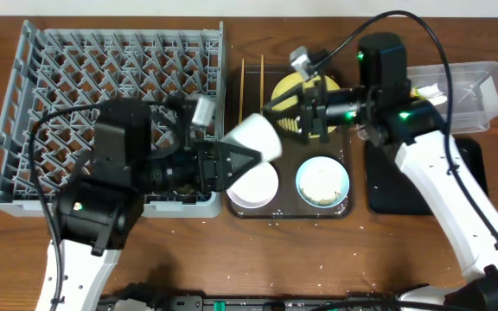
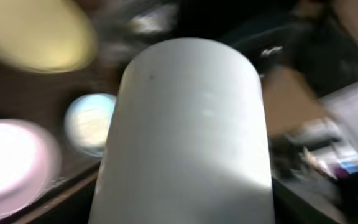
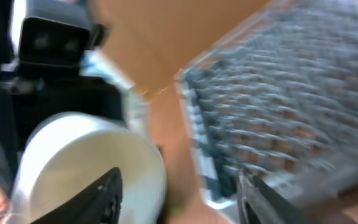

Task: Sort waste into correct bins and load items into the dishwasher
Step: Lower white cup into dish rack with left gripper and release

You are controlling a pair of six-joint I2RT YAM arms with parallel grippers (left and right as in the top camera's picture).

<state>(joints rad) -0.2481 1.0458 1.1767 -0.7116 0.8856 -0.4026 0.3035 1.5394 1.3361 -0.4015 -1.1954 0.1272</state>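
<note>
Two arms meet over the dark brown tray (image 1: 287, 173): left gripper (image 1: 245, 155) clamped on small white cup (image 1: 258, 136), right gripper (image 1: 299, 112) spread apart near round yellow plate (image 1: 285, 89)

text: none legible | small white cup (image 2: 188, 130) — plain, unmarked | labels, brands, numbers: none readable | wrist views — blurred

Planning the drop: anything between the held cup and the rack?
Nothing visible. The white cup, in the left gripper, hangs just beside the dish rack's right wall; only the left arm overhangs its near-right corner.
</note>
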